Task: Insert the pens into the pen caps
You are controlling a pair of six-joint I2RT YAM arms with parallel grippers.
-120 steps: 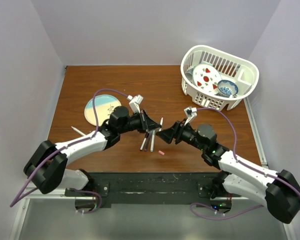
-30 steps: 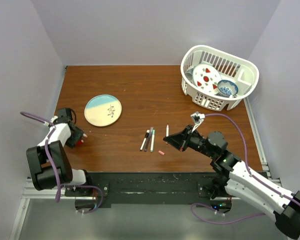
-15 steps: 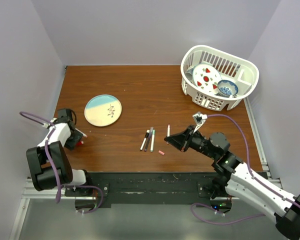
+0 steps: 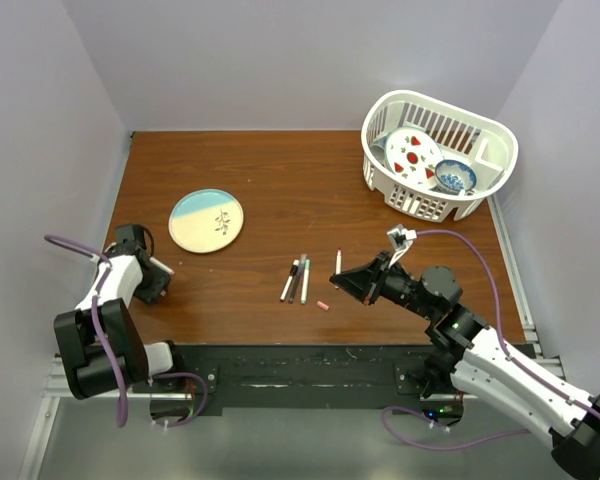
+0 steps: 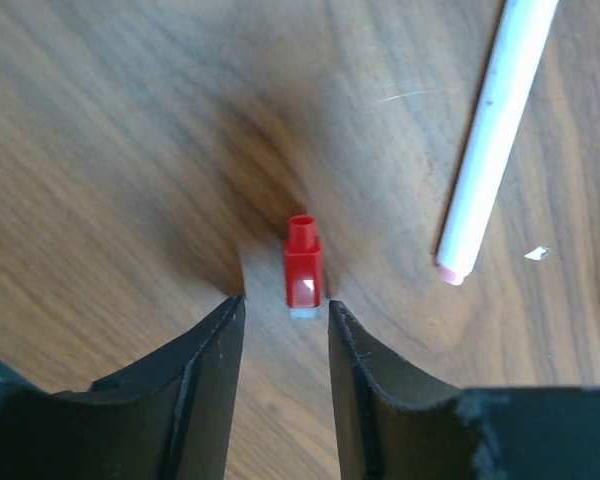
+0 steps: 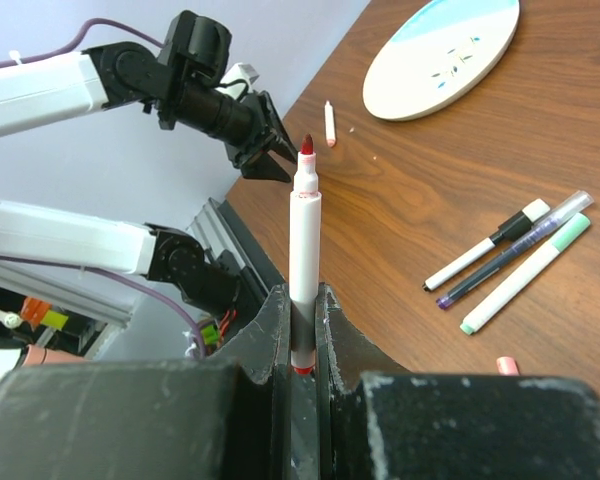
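A red pen cap [image 5: 303, 265] lies on the wood just ahead of my left gripper [image 5: 285, 305], whose jaws stand open to either side of it without touching. A white pen [image 5: 490, 140] with a pink end lies to the cap's right. In the top view the left gripper [image 4: 155, 285] sits at the table's left edge and covers the cap. My right gripper [image 6: 302, 300] is shut on a white pen [image 6: 304, 240] with a red tip, held upright above the table [image 4: 338, 265]. Three more pens [image 4: 298, 280] lie side by side mid-table, with a pink cap [image 4: 323, 305] near them.
A round blue-and-cream plate [image 4: 207, 220] lies behind the left gripper. A white basket [image 4: 438, 155] with dishes stands at the back right. Purple walls close in the left and right sides.
The left gripper's jaws have opened and it has moved far to the left and down, over the red cap. The right gripper edged right with its pen.
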